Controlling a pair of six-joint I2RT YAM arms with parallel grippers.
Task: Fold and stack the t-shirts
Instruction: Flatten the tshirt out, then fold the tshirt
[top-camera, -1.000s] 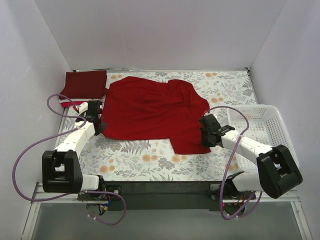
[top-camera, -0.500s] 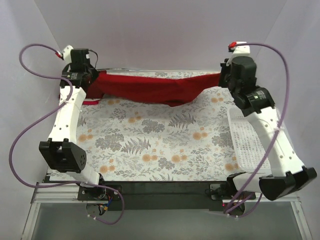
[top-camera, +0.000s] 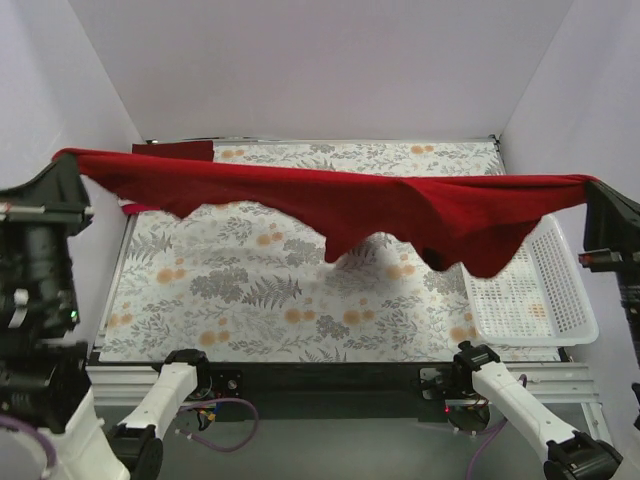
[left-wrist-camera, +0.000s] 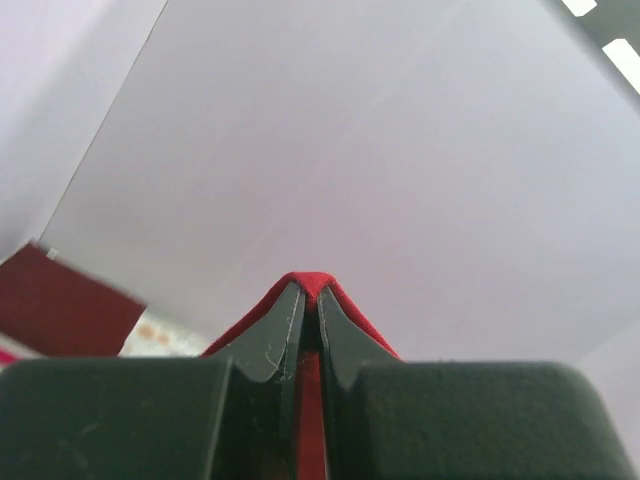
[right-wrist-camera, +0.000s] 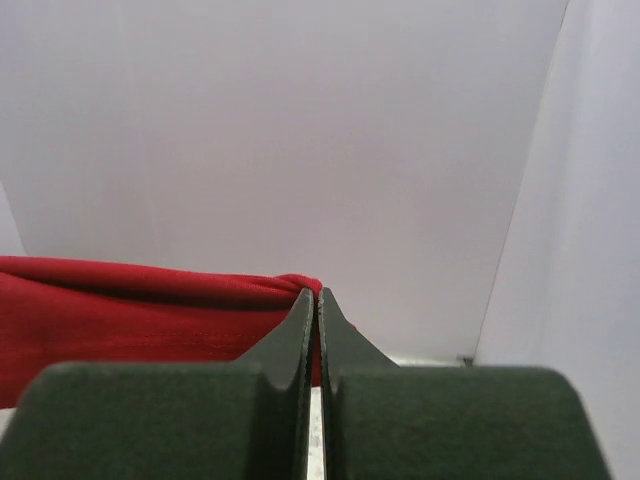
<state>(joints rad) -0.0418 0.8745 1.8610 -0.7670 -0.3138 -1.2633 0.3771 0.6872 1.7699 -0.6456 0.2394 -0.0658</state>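
The bright red t-shirt (top-camera: 400, 205) is up in the air, pulled out long like a washing line from nine o'clock to three o'clock. Its wavy bottom edge hangs down in points over the table (top-camera: 300, 300), lowest toward four o'clock. One end is pinched tight in the left gripper (left-wrist-camera: 310, 300) and the other in the right gripper (right-wrist-camera: 318, 300). The dark maroon t-shirt (top-camera: 185, 149) lies folded flat on the table at eleven o'clock, mostly hidden behind the red one, and a thin strip of pinkish-red cloth (top-camera: 133, 208) peeks out just beside it.
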